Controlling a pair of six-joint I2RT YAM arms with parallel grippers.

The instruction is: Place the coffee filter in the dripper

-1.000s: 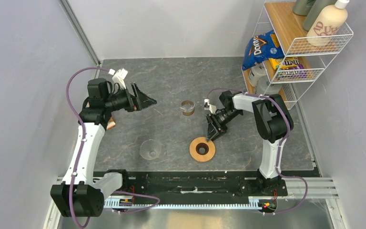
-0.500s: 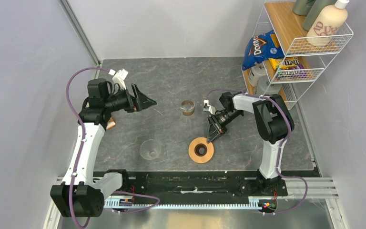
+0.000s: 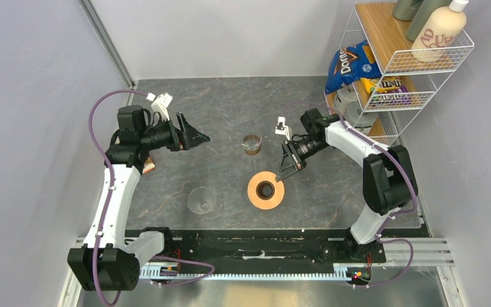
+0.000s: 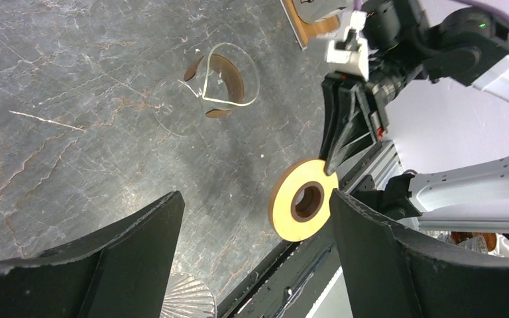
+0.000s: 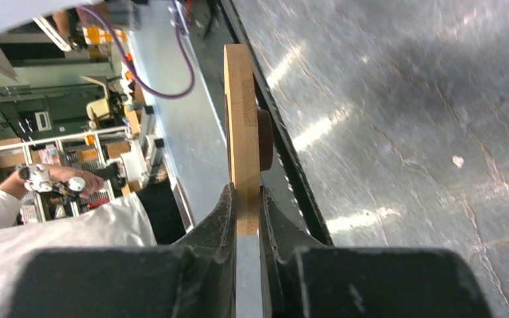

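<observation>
We found the dripper's ring (image 5: 244, 132) to be light, smooth wood with a layered grain along its edge, and the cone (image 3: 202, 200) clear, ribbed glass. The table (image 3: 185, 109) was dark grey, stone-patterned and largely matt, with glare streaks on the right. The right gripper (image 5: 244, 199) had black, matt plastic fingers (image 5: 213, 225). The cup (image 4: 235, 66) was clear, glossy glass. The rack (image 3: 429, 62) was white coated wire.

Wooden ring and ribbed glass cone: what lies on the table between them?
Nothing. In the top view, only bare table separates the ring from the cone.
</observation>
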